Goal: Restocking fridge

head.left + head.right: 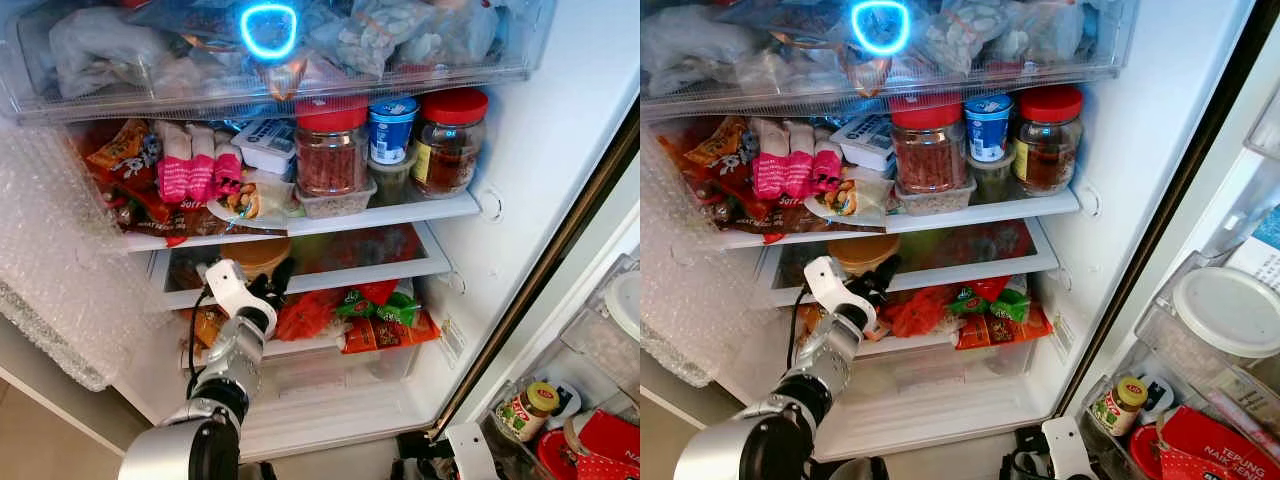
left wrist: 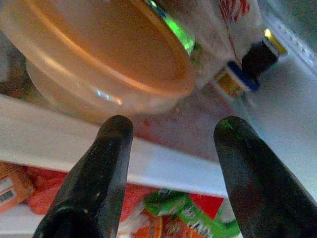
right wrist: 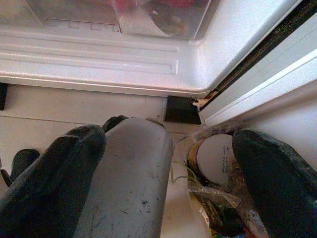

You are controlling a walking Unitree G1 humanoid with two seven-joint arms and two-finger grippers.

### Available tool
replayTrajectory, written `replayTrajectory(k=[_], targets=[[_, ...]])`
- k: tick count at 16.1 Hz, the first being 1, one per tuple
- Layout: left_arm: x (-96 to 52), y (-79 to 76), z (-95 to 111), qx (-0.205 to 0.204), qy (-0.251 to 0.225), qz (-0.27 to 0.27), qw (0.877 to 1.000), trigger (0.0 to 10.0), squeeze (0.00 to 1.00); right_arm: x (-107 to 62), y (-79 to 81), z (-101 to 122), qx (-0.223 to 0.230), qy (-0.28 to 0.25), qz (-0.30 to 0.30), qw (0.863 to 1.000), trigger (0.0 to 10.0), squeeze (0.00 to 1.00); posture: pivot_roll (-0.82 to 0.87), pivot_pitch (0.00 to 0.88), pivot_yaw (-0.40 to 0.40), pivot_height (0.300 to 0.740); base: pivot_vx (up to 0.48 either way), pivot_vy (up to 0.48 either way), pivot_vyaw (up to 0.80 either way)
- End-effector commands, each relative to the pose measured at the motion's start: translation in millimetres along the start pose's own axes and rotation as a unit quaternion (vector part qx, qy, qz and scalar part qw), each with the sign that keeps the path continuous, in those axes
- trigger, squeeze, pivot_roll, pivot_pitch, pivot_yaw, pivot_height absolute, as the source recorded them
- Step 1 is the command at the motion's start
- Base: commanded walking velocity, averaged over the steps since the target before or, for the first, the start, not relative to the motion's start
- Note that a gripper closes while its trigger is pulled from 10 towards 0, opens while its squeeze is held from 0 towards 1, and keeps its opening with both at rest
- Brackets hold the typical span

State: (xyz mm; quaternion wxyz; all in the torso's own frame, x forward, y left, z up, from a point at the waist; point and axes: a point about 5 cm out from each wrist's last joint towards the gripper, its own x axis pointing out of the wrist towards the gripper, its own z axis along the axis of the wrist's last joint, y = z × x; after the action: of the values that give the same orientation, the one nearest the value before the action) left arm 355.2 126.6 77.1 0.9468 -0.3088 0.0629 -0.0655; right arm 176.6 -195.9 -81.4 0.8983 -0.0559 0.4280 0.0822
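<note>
At the open fridge [image 1: 520, 150], the left gripper [image 1: 268, 287] was raised to the second shelf [image 1: 330, 275], fingers [image 2: 106, 163] spread and holding nothing, just short of an orange tub [image 2: 99, 54] resting on that shelf. Low beside the door, the right gripper [image 3: 168, 183] hung spread, empty.

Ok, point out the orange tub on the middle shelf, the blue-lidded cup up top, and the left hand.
orange tub [image 2: 104, 59], left wrist view, underside of its base.
blue-lidded cup [image 1: 391, 128], left eye view, its side wall.
left hand [image 2: 171, 136], left wrist view, midway between fingertips.
</note>
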Motion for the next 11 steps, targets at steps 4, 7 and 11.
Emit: replayTrajectory(k=[4,7,11], targets=[[-17.6,-6.5,-22.0,0.117,0.014,-0.066,0.991,10.0,0.00,-4.6,8.2,-24.2,0.003,0.051,0.014,0.999,10.0,0.00,-0.16,0.000,0.044,0.619,0.000,0.000,0.00],[-35.4,-8.1,-12.4,0.211,-0.040,-0.071,0.974,10.0,0.00,-4.3,8.9,-23.7,0.003,0.051,0.016,0.999,10.0,0.00,-0.14,0.000,0.048,0.619,0.000,0.000,0.00],[-54.0,2.4,-1.5,0.313,-0.050,-0.055,0.947,10.0,0.00,-4.1,11.2,-24.4,0.003,0.051,0.017,0.999,10.0,0.00,-0.12,0.000,0.064,0.619,0.000,0.000,0.00]])
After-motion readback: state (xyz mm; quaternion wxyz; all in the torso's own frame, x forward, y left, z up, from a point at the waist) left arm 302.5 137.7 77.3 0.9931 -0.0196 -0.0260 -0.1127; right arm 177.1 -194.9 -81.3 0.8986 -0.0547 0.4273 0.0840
